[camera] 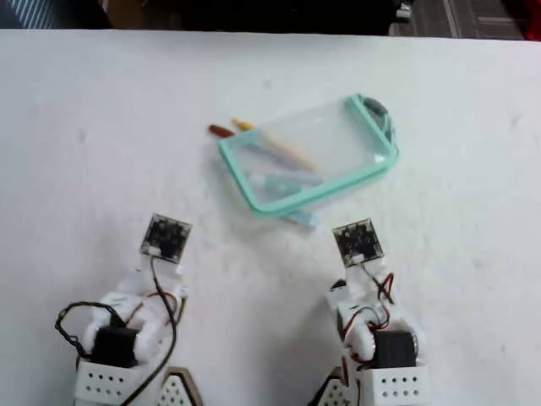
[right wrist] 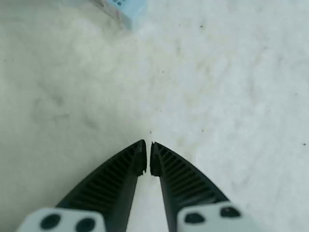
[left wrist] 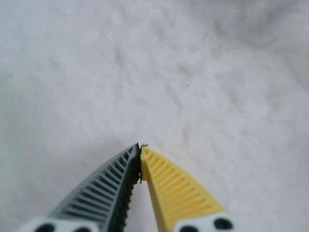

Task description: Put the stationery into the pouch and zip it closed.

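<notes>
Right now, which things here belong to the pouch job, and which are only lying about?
For the job: pouch; pencils sticking out of it; light blue item at its near edge; left pincer; right pincer.
Not part of it: white table.

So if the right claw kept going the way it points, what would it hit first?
Probably the bare white table: the shut right claw tilts down toward it. The pale blue item by the pouch lies farther on, slightly off that line, though depth is unclear.
</notes>
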